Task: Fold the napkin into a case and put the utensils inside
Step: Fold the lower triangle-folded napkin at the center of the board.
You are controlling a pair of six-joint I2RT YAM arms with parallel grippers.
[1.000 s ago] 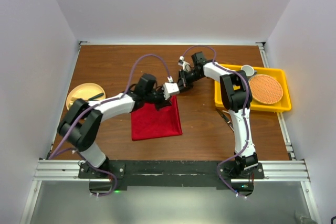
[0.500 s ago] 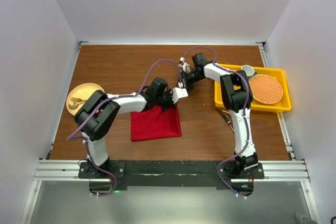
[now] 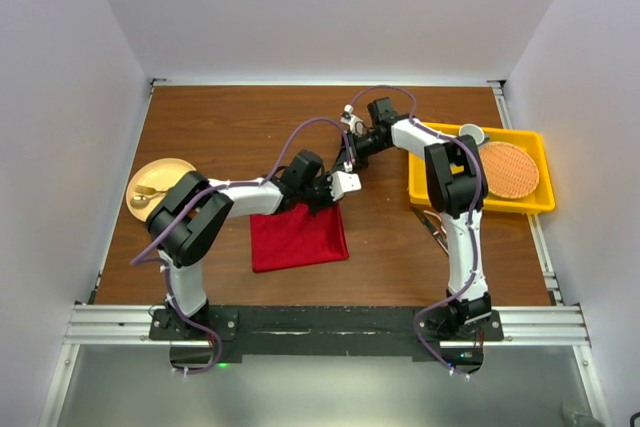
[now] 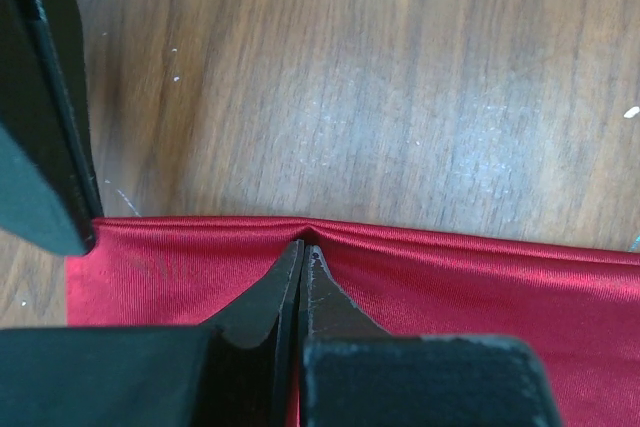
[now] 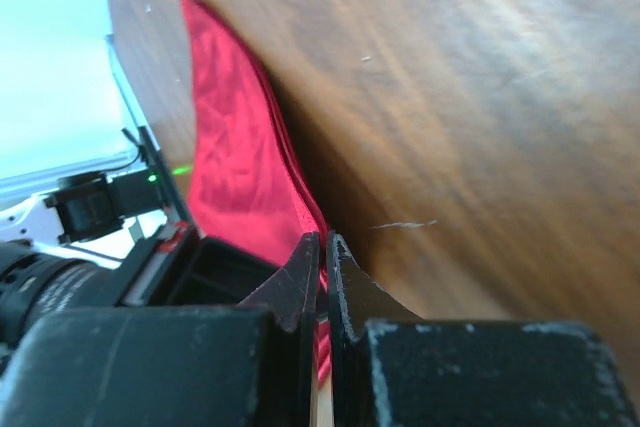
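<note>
Landmark is the yellow tray [image 3: 500, 206]. The napkin [image 3: 298, 239] lies flat on the table [image 3: 230, 127], left of the tray and clear of it. It is already folded into a thick, roughly square pad, not yet a narrow case.

In its wrist view we see the left claw [image 4: 303, 247] closed, its tips pinching the napkin's far folded edge, and the cloth puckers right at the tips. The right claw [image 5: 322, 242] is closed too, with red cloth caught between its tips at what looks like the layered edge by the corner.

From the top view we put both claws at the napkin's far corner on the tray side, close beside each other, the right one slightly nearer the tray.

The key relation is that the whole napkin lies away from the tray and toward the arm bases, seen from either claw. The pinched far edge runs roughly across the table and points toward the tray.

We judge the next fold carries this edge back over the pad toward the bases. With both grips bunched at one corner, the end farther from the tray may lag or skew.

The utensils [image 3: 432, 224] look like slim pieces just off the tray's near-left corner, partly hidden by the right arm. They are outside the napkin and closer to the right arm.
</note>
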